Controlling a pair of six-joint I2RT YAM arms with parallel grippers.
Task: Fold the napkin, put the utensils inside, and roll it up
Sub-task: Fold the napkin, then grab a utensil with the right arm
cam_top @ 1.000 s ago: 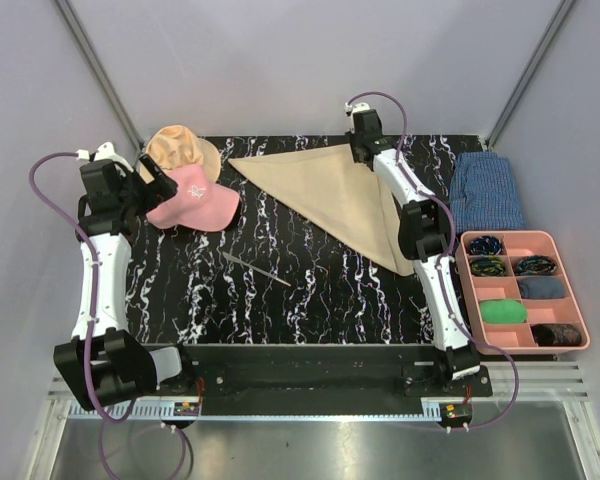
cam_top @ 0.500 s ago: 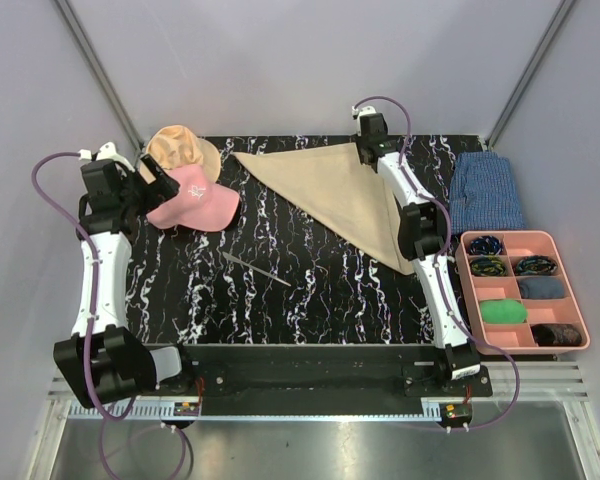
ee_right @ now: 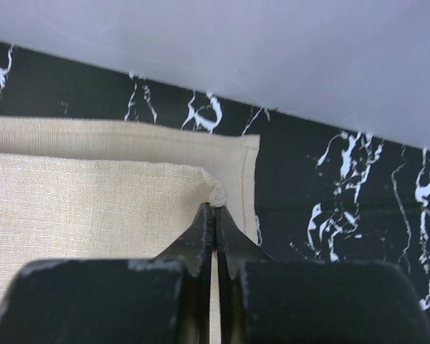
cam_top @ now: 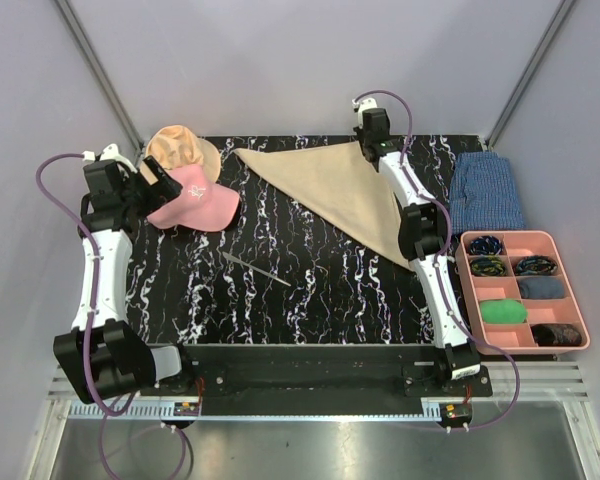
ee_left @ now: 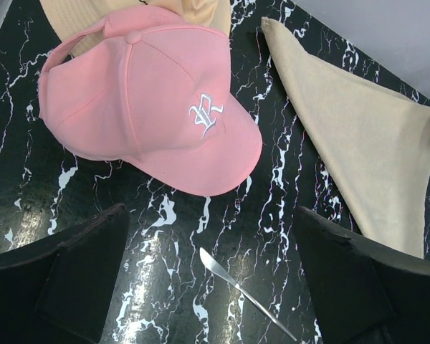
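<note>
Right gripper (ee_right: 215, 209), pinched shut on the soft beige cloth napkin (ee_right: 93, 193)'s top corner, should probably square it with the layer underneath before releasing; left gripper (ee_left: 215, 269) gapes wide, empty.

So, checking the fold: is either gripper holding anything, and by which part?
The right gripper pinches the napkin by the far corner of its folded-over top layer. The left gripper is open, holding nothing.

Beige napkin (cam_top: 330, 190) lies folded triangular, thin utensil (cam_top: 255, 268) well apart.
</note>
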